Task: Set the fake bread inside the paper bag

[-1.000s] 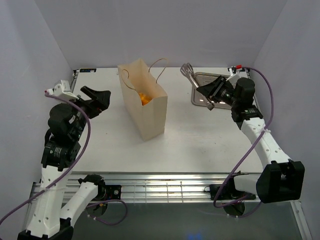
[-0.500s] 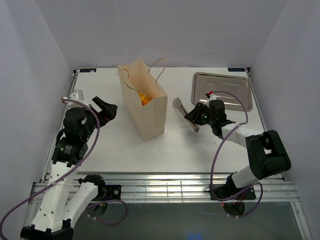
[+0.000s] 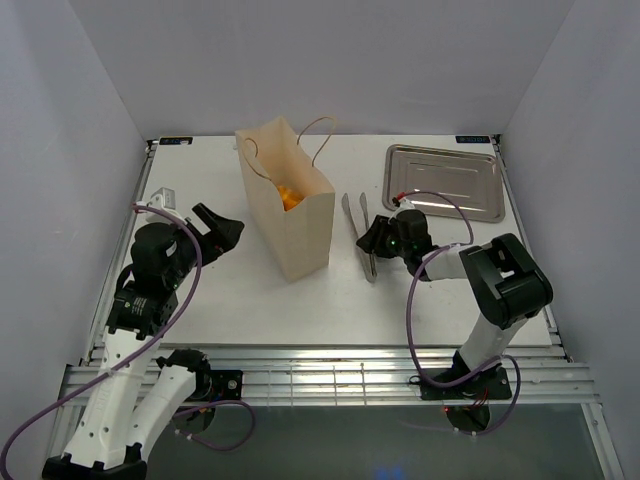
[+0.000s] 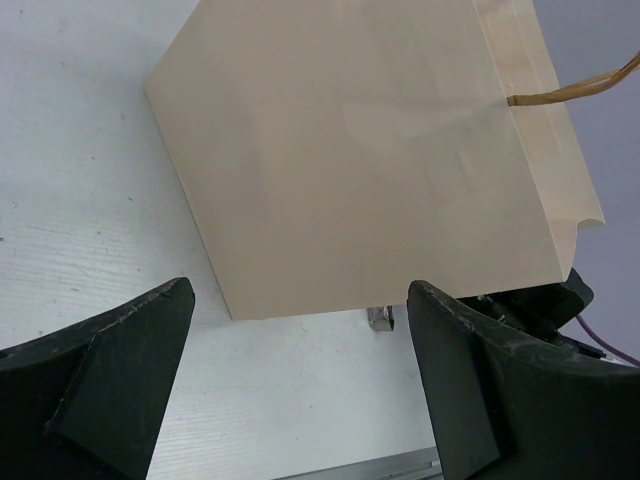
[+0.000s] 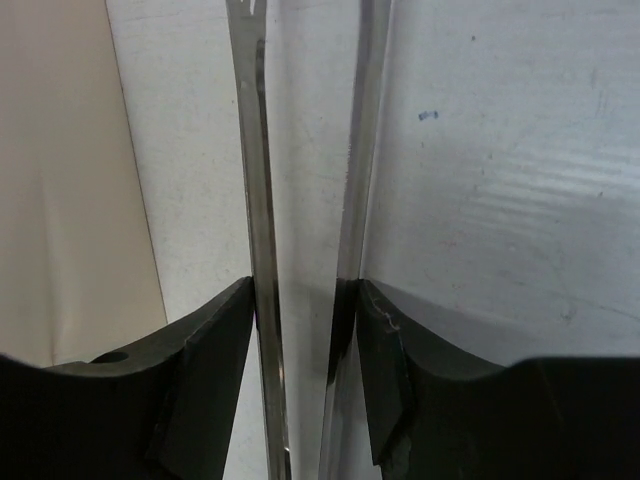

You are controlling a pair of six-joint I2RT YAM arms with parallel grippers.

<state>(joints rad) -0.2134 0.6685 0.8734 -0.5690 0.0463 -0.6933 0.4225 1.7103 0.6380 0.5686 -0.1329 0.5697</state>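
Observation:
The paper bag [image 3: 290, 220] stands upright in the middle of the table, and orange fake bread [image 3: 288, 196] shows inside its open top. My left gripper [image 3: 222, 228] is open and empty just left of the bag. In the left wrist view the bag's side [image 4: 370, 160] stands beyond the spread fingers [image 4: 110, 370]. My right gripper [image 3: 374, 240] is low on the table right of the bag. It is opening around the metal tongs [image 3: 357, 232], with its fingers [image 5: 200, 350] beside both tong arms [image 5: 255, 200].
A bare steel tray [image 3: 445, 183] lies at the back right. The bag's brown cord handles [image 3: 322, 135] stick up at the back. The bag's wall [image 5: 60, 180] is close to the left of the tongs in the right wrist view.
My right arm has carried the tongs from the tray down and left to the table beside the bag. My left arm has lowered and drawn slightly nearer, still open.

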